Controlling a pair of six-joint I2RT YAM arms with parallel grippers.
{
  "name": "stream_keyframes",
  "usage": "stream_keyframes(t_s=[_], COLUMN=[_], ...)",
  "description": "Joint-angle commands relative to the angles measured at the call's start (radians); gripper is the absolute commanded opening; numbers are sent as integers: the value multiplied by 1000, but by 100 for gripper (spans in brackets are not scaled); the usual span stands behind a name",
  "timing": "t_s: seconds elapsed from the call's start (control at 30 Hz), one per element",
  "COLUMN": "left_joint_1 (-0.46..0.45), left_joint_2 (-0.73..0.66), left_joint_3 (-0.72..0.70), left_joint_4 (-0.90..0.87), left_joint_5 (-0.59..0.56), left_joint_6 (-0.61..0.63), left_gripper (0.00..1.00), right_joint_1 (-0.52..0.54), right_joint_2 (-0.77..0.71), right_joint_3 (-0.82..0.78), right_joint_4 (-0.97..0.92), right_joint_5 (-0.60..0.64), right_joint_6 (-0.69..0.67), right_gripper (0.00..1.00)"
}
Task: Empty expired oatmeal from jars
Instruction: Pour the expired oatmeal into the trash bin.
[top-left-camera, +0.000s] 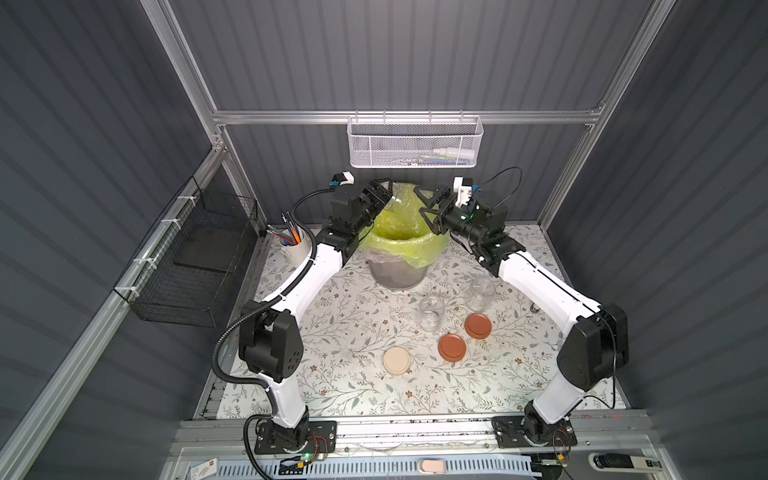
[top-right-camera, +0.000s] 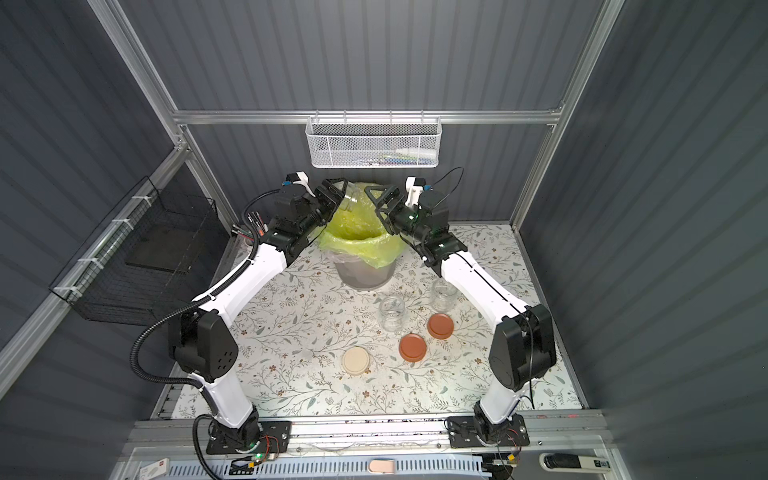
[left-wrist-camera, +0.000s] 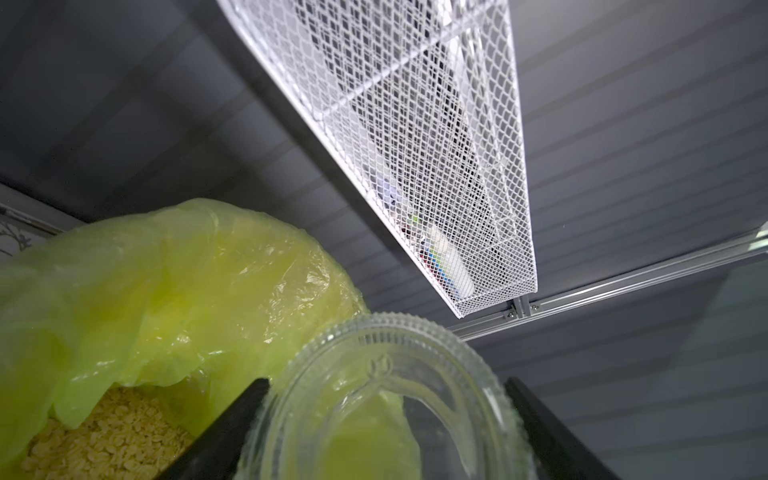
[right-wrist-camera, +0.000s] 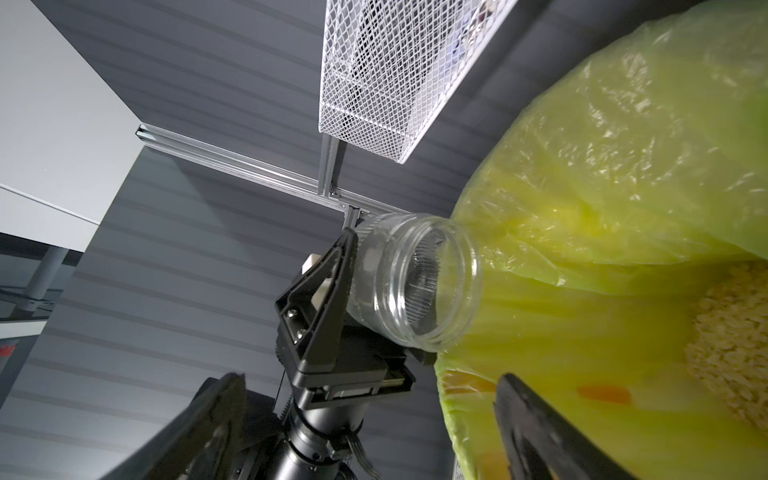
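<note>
Left tool (top-left-camera: 384, 196) is pinching a clear glass jar (top-left-camera: 397, 198) and tipping its mouth toward the yellow-green bag (top-left-camera: 399, 239) in the grey bin (top-left-camera: 397, 277). This jar is looking empty. Oatmeal (left-wrist-camera: 104, 436) is lying inside the bag as pale yellow flakes. Right tool (top-left-camera: 429, 205) is hanging over the bin's other side, fingers spread, holding nothing. Near jar (top-left-camera: 432, 312) and far jar (top-left-camera: 481, 293) are standing open on the table (top-left-camera: 332, 332), making three jars. Three lids are lying close by: cream lid (top-left-camera: 397, 361), front brown lid (top-left-camera: 452, 347), back brown lid (top-left-camera: 478, 326). One pen cup (top-left-camera: 296, 249) is sitting behind the left arm.
</note>
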Motion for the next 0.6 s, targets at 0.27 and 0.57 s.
stream_keyframes(t_s=[0.27,0.57], left_joint_1=[-22,-49], left_joint_2=[-66,-113], left_joint_3=[-15,-104], left_joint_4=[74,106], left_joint_5=[-43,-140], left_joint_6=[-239,-328], left_gripper=[23,22], right_joint_1=[67,144], right_joint_2=[14,45], right_joint_3=[-18,-35], right_joint_4=[31,48], right_joint_5=[155,305], right_joint_6=[2,59], right_gripper=[96,96])
